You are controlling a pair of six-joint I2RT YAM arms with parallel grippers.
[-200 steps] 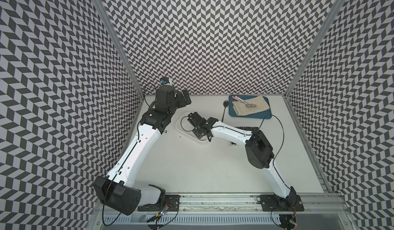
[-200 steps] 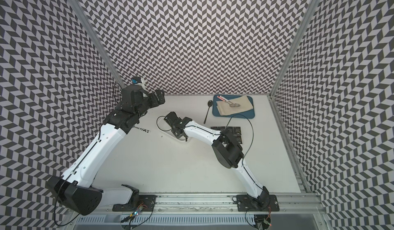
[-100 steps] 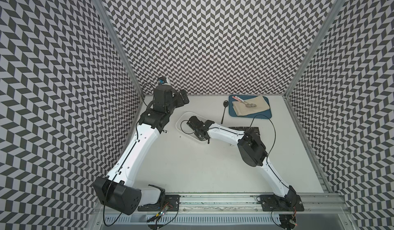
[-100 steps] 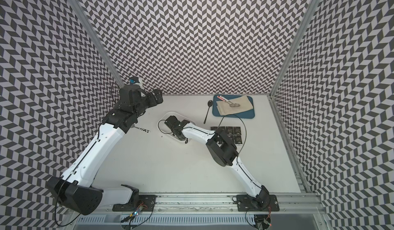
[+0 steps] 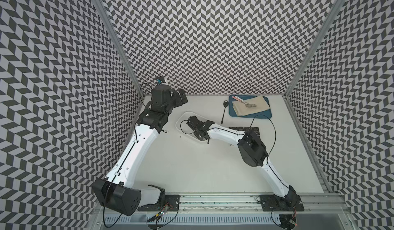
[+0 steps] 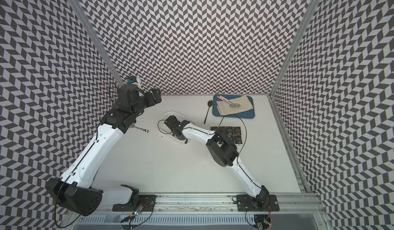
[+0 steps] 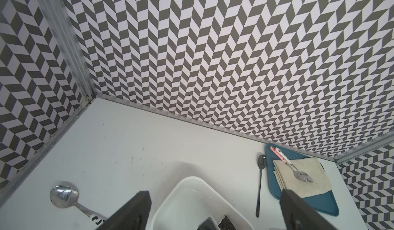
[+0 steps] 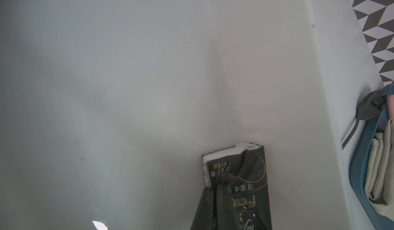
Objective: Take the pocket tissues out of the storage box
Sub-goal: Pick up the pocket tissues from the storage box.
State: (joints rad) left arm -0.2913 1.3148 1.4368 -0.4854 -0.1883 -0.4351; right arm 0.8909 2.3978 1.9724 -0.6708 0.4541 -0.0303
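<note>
The white storage box [image 5: 185,114] [image 6: 168,113] lies mid-table in both top views. My right gripper [image 5: 199,134] [image 6: 180,136] dips into it. In the right wrist view this gripper [image 8: 215,190] is shut on the edge of one black pocket tissue packet [image 8: 245,175], which leans against the box wall [image 8: 149,90]. Several more pocket tissues [image 5: 245,129] [image 6: 232,132] lie in rows on the table right of the box, partly behind my right arm. My left gripper [image 5: 180,96] [image 7: 215,194] hangs open and holds nothing, near the back left corner, above the box rim [image 7: 191,178].
A blue tray [image 5: 231,111] with a beige cloth and a spoon sits at the back right. A black spoon [image 5: 223,111] lies between it and the box. A silver spoon [image 7: 64,197] lies by my left arm. Patterned walls close three sides.
My right arm has reached deeper into the box, and its gripper has closed on the packet. My left arm has drawn slightly back towards the corner.
</note>
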